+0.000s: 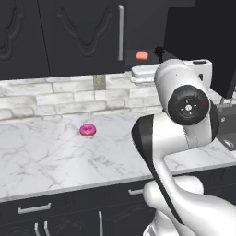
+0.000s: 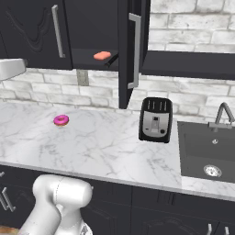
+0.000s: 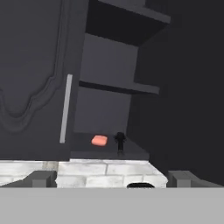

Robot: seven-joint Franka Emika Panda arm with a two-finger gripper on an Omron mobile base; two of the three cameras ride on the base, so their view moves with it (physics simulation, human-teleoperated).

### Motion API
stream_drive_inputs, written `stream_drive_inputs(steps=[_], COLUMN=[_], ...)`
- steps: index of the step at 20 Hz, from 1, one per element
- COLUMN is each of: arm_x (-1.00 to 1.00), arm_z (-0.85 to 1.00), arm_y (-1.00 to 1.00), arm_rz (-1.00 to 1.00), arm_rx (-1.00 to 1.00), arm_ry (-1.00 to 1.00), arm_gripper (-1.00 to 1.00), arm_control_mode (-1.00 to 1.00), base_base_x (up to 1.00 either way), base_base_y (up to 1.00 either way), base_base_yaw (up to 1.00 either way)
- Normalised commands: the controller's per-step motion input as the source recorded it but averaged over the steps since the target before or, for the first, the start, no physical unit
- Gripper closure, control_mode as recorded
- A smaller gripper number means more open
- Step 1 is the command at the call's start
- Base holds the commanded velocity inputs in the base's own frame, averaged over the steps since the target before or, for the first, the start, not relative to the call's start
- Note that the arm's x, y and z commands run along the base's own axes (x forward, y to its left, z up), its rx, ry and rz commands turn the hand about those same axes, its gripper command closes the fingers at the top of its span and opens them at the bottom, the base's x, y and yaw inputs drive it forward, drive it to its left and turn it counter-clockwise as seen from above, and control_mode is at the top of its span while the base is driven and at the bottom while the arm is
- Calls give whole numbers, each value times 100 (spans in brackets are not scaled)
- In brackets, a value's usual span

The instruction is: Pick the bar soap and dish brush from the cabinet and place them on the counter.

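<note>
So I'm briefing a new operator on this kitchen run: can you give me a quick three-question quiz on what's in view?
1. True or false: the bar soap already lies on the counter.
2. What stands right beside the bar soap on the cabinet shelf?
A) the pink donut
B) the dish brush
C) the toaster
3. Fill in: the gripper, aimed at the open cabinet, has its jaws ____ and holds nothing.

Key: 1 false, it is on the cabinet's bottom shelf; 2 B; 3 open.
</note>
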Motion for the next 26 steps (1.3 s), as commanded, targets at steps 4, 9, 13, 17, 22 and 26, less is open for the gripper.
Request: stream_drive_inputs(steps=[4, 9, 13, 17, 22, 26], arm_x=[0, 0, 0, 0, 2, 18], arm_z=[1, 5, 4, 4, 1, 0], arm_y=[28, 3, 0, 0, 0, 0], arm_rz=[11, 8, 10, 8, 1, 0], arm_rx=[0, 0, 0, 0, 0, 0], arm_ry=[-22, -25, -15, -6, -2, 3], arm_gripper=[-100, -100, -100, -100, -100, -100], arm_control_mode=[-100, -100, -100, -100, -100, -100], base_base_x=[0, 0, 0, 0, 0, 0], base_base_y=[0, 0, 0, 0, 0, 0], base_base_yaw=[0, 0, 0, 0, 0, 0])
